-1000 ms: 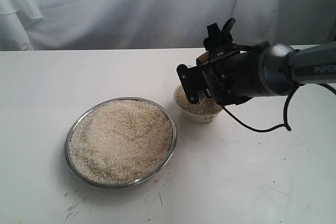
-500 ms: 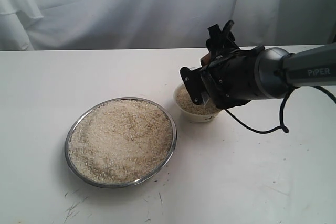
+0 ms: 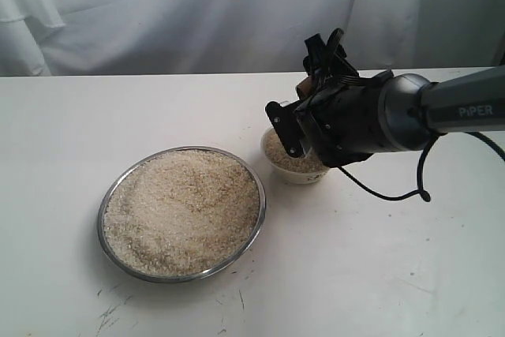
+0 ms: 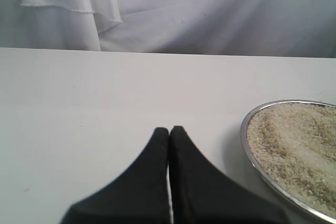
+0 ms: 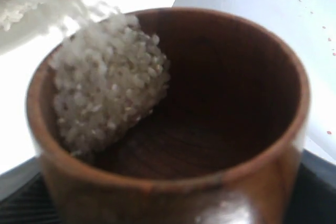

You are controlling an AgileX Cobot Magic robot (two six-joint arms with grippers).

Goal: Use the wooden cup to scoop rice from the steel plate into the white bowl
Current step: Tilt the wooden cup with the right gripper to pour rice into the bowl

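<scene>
My right gripper (image 3: pixel 304 116) is shut on the wooden cup (image 5: pixel 273 145), holding it tipped over the white bowl (image 3: pixel 298 174). In the exterior view only a brown sliver of the cup (image 3: pixel 303 84) shows behind the wrist. Rice (image 5: pixel 105 87) lies against the cup's lower side and spills over its rim. The bowl holds a mound of rice (image 3: pixel 280 154). To its left, the steel plate (image 3: pixel 103 215) is heaped with rice (image 3: pixel 181 209). My left gripper (image 4: pixel 169 129) is shut and empty above bare table, left of the plate's rim (image 4: pixel 245 139). It is out of the exterior view.
A white cloth backdrop (image 3: pixel 197 13) hangs behind the white table (image 3: pixel 355 274). A black cable (image 3: pixel 394 193) loops under the right arm beside the bowl. Small dark marks (image 3: pixel 106 313) dot the table's front.
The right wrist has shifted slightly left and rolled a little further over the bowl. Plate and bowl have not moved.
</scene>
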